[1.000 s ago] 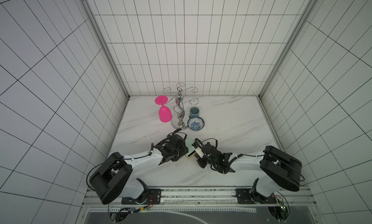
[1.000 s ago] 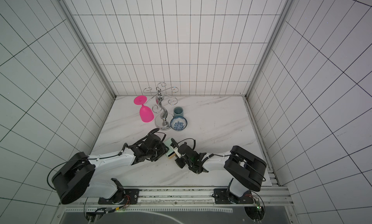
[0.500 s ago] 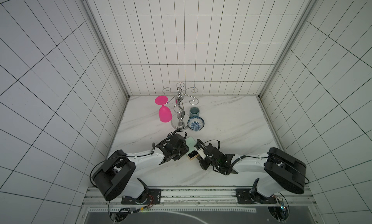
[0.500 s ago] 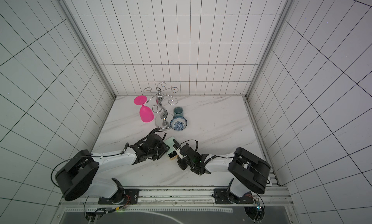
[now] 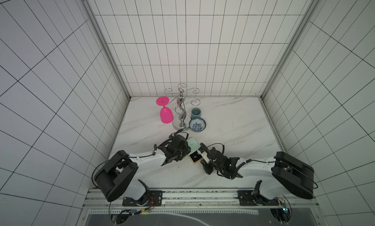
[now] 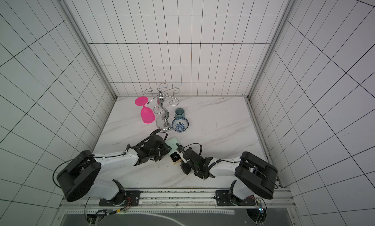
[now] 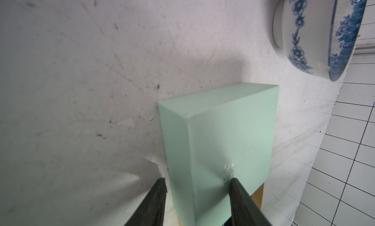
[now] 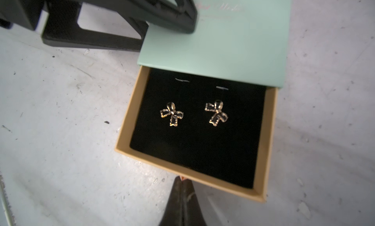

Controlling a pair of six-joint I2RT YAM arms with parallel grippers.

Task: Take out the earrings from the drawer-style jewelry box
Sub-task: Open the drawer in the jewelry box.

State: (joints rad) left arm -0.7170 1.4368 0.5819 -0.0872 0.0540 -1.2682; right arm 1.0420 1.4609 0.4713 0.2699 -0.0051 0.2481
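1. The drawer-style jewelry box [image 5: 192, 144] lies on the desk [image 5: 233, 123] between the two arms, with its tan tray [image 8: 268, 133] slid out.
2. The earrings [image 8: 172, 114], two bow-shaped studs, sit side by side on the tray's black lining.
3. The left gripper [image 7: 196, 186] has its fingers apart, straddling a corner of the box. Whether they pinch it cannot be told.
4. The right gripper [image 8: 182, 184] has its fingers pressed together, tips just beside the tray's front wall.

A chrome stemware rack [image 5: 181, 124] stands near the rear of the white marble tabletop [image 5: 233, 133]. A pink goblet [image 5: 166, 115] hangs inverted from one rack arm. A blue-and-white patterned bowl [image 5: 197, 124] sits just beside the rack base. A grey-blue cup [image 5: 195, 112] stands just behind the bowl. White tiled walls [image 5: 192, 52] enclose the tabletop.
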